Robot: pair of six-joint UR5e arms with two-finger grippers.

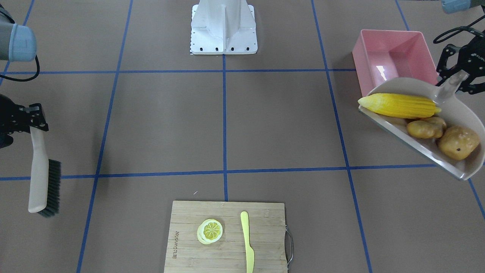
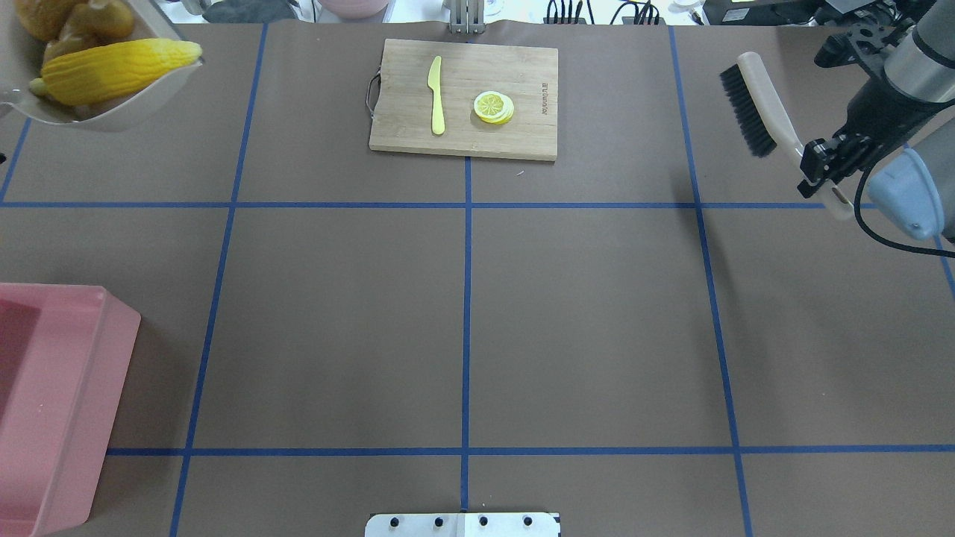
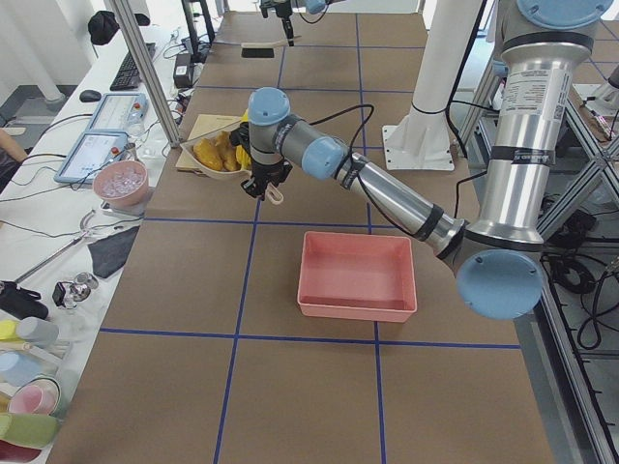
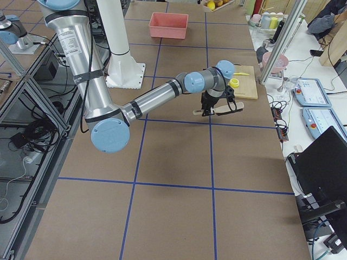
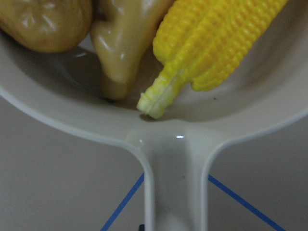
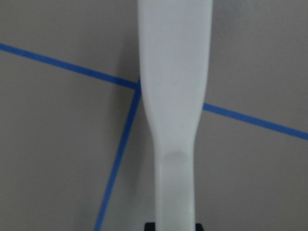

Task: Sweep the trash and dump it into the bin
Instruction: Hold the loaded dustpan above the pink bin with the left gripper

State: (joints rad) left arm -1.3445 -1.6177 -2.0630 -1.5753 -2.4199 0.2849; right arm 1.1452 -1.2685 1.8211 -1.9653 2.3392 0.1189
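Brown table (image 1: 265, 125) ruled off in blue tape, and all the action is out along its left and right edges. Up in the air toward the far left corner goes the dustpan (image 1: 464, 113), clear of the surface, with the whole load aboard: the corn (image 1: 399, 105) lying across the open lip, its pale tip poking just past the pan's side, the ginger (image 1: 426, 127) tucked behind it, the potato (image 1: 458, 142) deepest in the pan.

These look like light, hard, glossy toy pieces, rounded all over, so on that smooth pan they should slide and roll at the first tilt. The corn, by the look of it, is the one most ready to go early. The handle is the only sensible hold, and since the load sits out ahead of the grip, the pan will likely want to dip at the lip.

The left gripper (image 1: 456, 77) has exactly that hold: fingers clamped on the dustpan's handle, touching nothing else. The bin (image 1: 394, 49) waits on the table by the same left edge, nearer the robot, nothing visible inside; the pan does not appear to be over it yet.

Over by the right edge, the right gripper (image 1: 32, 117) is closed around the handle of the brush (image 1: 39, 178), bristles held off the table. On the cutting board (image 1: 227, 235) at the far edge, the lemon slice (image 1: 209, 231) and knife (image 1: 247, 239) lie side by side.
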